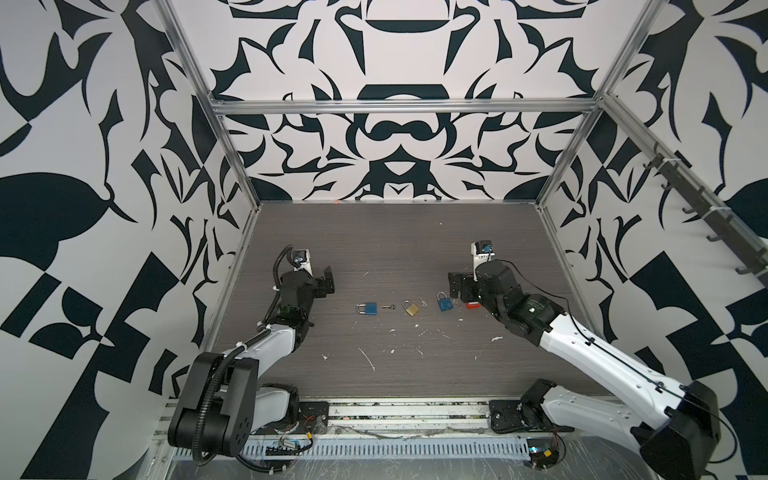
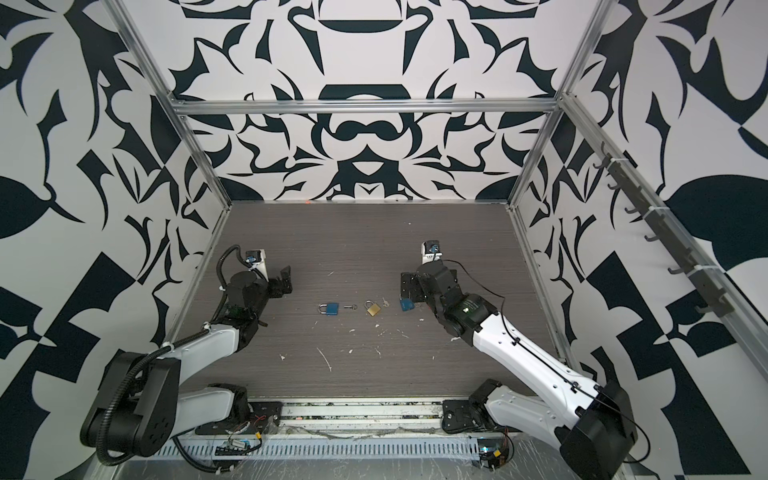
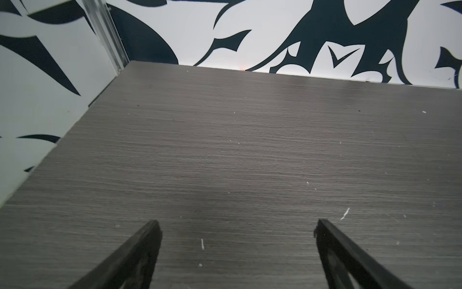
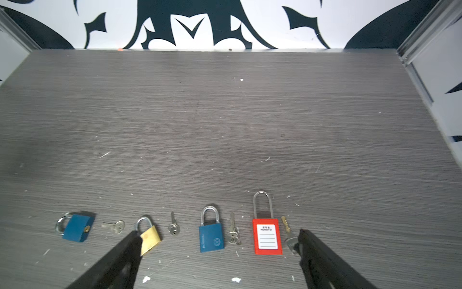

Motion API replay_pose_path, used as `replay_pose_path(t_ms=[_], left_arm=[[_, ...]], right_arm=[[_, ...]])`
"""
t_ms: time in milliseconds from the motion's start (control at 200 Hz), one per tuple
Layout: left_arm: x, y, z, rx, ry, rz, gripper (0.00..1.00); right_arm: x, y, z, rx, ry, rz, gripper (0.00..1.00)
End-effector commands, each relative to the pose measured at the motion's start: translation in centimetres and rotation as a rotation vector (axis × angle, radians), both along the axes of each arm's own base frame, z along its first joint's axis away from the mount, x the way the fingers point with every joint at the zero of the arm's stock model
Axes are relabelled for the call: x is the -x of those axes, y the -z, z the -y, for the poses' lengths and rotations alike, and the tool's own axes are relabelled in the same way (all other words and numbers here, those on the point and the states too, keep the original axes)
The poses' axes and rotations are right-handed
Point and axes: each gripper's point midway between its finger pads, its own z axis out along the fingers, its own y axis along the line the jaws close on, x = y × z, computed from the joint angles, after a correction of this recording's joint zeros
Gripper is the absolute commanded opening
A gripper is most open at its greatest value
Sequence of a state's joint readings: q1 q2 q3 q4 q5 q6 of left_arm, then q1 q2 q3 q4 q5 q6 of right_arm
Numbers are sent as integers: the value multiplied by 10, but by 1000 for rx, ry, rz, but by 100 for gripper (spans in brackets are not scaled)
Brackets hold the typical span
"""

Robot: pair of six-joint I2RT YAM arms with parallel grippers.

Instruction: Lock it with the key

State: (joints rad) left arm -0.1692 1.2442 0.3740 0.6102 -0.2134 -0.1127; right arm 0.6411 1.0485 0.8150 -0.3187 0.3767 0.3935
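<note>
Hovering with the right gripper (image 4: pixel 218 235), jaws spread wide, nothing held. Right below, a row of padlocks (image 4: pixel 211 240) on the table (image 4: pixel 225 125), a key beside each. Nearest in: the key (image 4: pixel 287 230) just beside the red padlock (image 4: pixel 267 236), head well below one fingertip (image 4: pixel 307 241), long axis running away toward the back wall (image 4: pixel 262 15), parallel to the shackle (image 4: pixel 261 202). Over bare tabletop, well apart, the left gripper (image 3: pixel 237 222), equally wide open. Probably a right-arm pick.
</note>
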Motion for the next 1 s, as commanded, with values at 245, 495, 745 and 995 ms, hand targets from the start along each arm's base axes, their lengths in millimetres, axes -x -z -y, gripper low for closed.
replay_pose_path(t_ms=[245,495,745,995], left_arm=[[1,11,-30,-42,-25,85,99],[-17,46,-29,8,28,-26,99],[-25,44,-32,2,13,9,99],[-24,45,-31,5,16,3,99]], right_arm=[[-20,1,26,66,114,148,99],[-37,-11,52,238,171,296,100],[-86,36,129,269,311,250,100],[-88,108,150,244,314,251,100]])
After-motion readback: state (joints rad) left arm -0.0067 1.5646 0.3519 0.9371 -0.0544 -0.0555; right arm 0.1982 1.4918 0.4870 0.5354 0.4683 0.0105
